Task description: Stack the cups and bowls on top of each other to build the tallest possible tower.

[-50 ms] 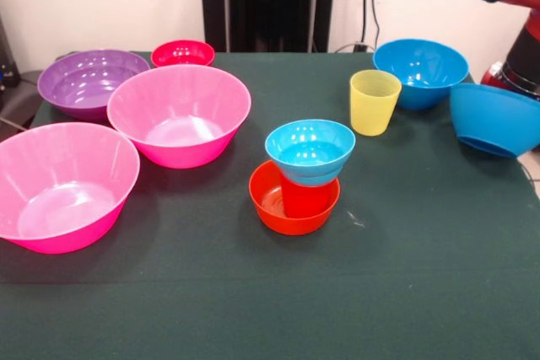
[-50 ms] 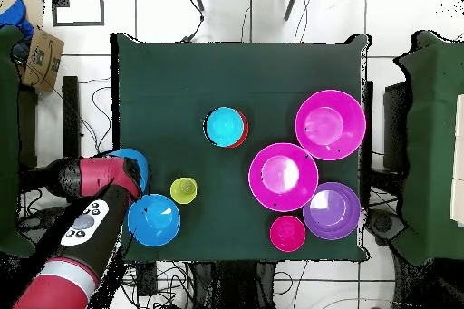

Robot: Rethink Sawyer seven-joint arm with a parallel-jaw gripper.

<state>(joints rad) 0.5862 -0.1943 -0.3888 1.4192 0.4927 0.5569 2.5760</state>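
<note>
The red and black robot arm [image 2: 86,210] reaches in at the right edge of the table in the front view, and its gripper is hidden, so I cannot tell if it is open or closed. Right by the arm, a big glossy blue plastic bowl [image 1: 494,120] hangs tilted on its side at the table's right edge. Just left of it and a bit farther back sits another big blue bowl [image 1: 421,72], standing upright. Next to that, a little nearer, stands the smooth yellow plastic cup [image 1: 375,101], open side up. In the middle of the dark green table [image 1: 270,292] is the small tower [image 1: 302,176]: a small orange bowl [image 1: 287,208] at the bottom, a red cup [image 1: 305,198] standing in it, and a small light-blue bowl [image 1: 310,151] resting on top of the cup. Well to the left are two big pink bowls [image 1: 179,114], one nearer and one farther. Behind them sits a big purple bowl [image 1: 91,82], and a small red bowl [image 1: 182,53] is at the far edge.
</note>
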